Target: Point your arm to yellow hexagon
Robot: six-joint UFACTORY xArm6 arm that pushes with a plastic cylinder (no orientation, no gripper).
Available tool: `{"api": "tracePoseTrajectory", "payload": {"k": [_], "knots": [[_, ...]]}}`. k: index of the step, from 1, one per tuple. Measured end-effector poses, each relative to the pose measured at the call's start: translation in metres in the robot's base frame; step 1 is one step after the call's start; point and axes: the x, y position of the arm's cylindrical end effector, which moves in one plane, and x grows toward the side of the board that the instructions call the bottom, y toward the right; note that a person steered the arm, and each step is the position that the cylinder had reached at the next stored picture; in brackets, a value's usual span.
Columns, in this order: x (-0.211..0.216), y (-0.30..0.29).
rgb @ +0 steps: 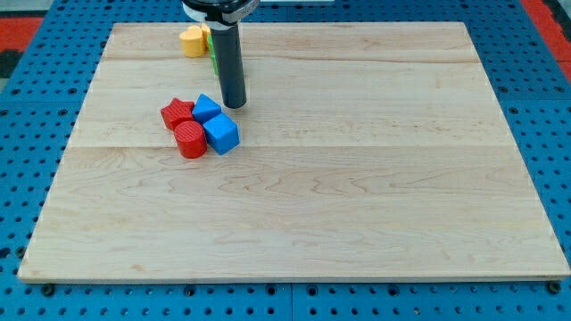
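A yellow block (191, 41), its shape partly hidden by the rod, lies near the top edge of the wooden board (357, 178), left of centre. My rod comes down from the view's top and my tip (234, 105) rests on the board below and right of the yellow block, well apart from it. A green block (215, 62) shows as a thin sliver behind the rod, right of the yellow block. My tip is just right of a blue block (206, 109).
A tight cluster sits left of my tip: a red star-like block (177, 113), a red cylinder (189, 140), and a second blue block (222, 134) below the first. The board lies on a blue perforated table (36, 134).
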Motion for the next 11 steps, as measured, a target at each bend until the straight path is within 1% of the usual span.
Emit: {"api": "tracePoseTrajectory", "payload": {"k": [1,2,3,5,6,8,9,11], "knots": [[0.0,0.0],[0.0,0.023],[-0.02,0.069],[-0.086,0.072],[-0.105,0.075],[-0.137,0.069],[-0.149,0.053],[-0.156,0.001]]}}
